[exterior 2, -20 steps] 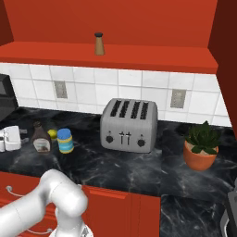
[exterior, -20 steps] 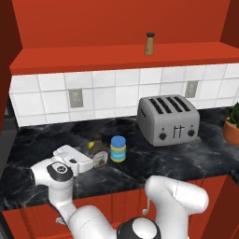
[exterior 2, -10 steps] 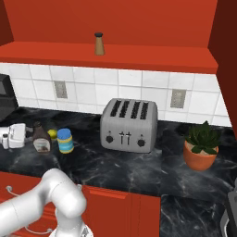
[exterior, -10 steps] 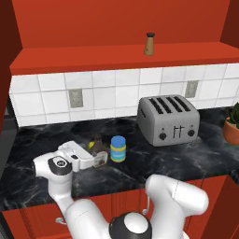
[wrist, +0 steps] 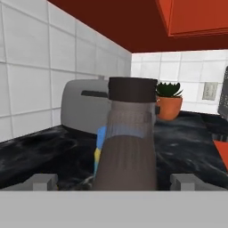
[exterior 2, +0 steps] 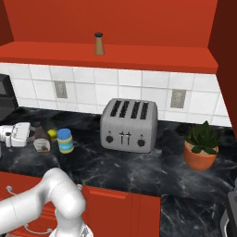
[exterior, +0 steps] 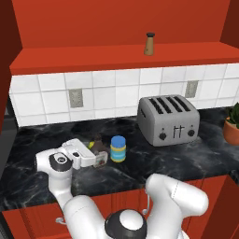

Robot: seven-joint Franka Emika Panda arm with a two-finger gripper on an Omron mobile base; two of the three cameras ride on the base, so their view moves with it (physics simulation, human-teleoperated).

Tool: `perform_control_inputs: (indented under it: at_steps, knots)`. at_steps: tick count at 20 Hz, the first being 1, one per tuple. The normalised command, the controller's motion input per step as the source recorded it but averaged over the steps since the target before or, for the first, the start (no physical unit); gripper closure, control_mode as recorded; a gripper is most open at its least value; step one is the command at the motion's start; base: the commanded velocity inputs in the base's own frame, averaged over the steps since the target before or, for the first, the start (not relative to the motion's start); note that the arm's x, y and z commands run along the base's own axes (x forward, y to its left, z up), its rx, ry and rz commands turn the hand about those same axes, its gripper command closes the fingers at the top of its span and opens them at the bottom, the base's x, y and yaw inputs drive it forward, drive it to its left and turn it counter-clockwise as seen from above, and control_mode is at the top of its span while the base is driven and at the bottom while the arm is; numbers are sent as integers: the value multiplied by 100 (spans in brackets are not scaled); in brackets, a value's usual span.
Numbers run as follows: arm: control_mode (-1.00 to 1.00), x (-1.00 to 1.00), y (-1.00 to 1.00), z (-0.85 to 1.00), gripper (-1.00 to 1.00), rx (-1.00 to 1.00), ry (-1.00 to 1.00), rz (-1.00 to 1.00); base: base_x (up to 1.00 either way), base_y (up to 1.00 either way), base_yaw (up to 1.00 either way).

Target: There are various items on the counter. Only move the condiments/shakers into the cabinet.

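I am bringing my wide-open, empty gripper (wrist: 113,180) level around the dark brown bottle (wrist: 127,142) at twelve o'clock, centring before closing.

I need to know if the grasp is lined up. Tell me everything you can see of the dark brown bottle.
The dark brown bottle stands upright on the black counter, beside the blue-capped yellow jar. It has a wide rounded body, a narrower neck, a dark flat cap and a pale label low on its side. The open gripper is level with it, one finger on each side in the hand view; contact cannot be told.
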Motion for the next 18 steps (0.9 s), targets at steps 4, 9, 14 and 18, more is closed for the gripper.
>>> perform_control_inputs:
  at_steps: [4,9,14,18]
  knots:
    - [-100,5,-10,0,-100,0,0,-5,0,0,0]
    - [-100,0,-9,0,-100,0,0,-3,0,0,0]
    - [-100,0,-4,0,100,0,3,0,0,0,0]
    - [-100,9,0,0,100,0,10,0,0,0,0]
